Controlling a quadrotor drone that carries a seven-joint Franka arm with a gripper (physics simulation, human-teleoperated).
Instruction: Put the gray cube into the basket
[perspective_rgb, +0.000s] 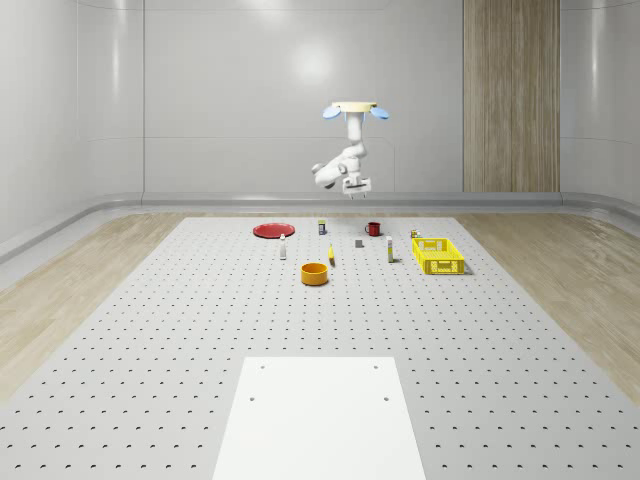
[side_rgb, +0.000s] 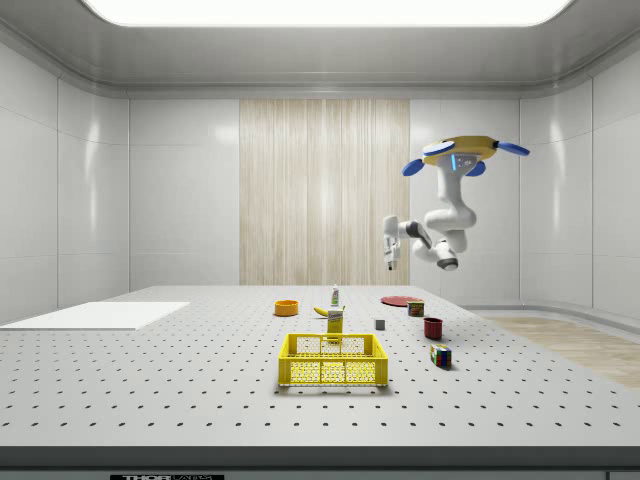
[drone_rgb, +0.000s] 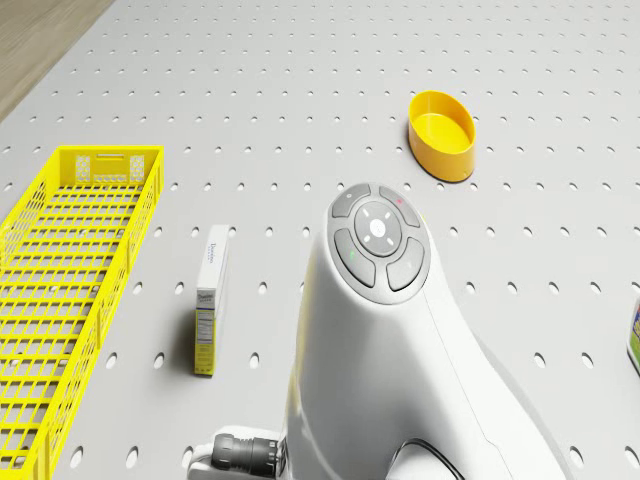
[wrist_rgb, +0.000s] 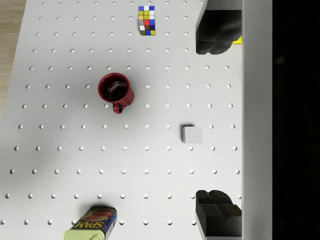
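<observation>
One drone (perspective_rgb: 355, 108) hovering high over the table (perspective_rgb: 150, 330), gripper (wrist_rgb: 216, 122) hanging spread wide and empty above the cube (wrist_rgb: 192, 134); basket (perspective_rgb: 437, 255) sitting well apart.

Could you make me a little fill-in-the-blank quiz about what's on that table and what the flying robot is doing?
1. The basket is colored ____.
2. The gripper hangs above the table with its fingers ____.
3. Beside the gray cube stands a dark red ____.
4. The drone ____ above the table rather than resting on it.

Missing words: yellow; open; mug; hovers
</observation>
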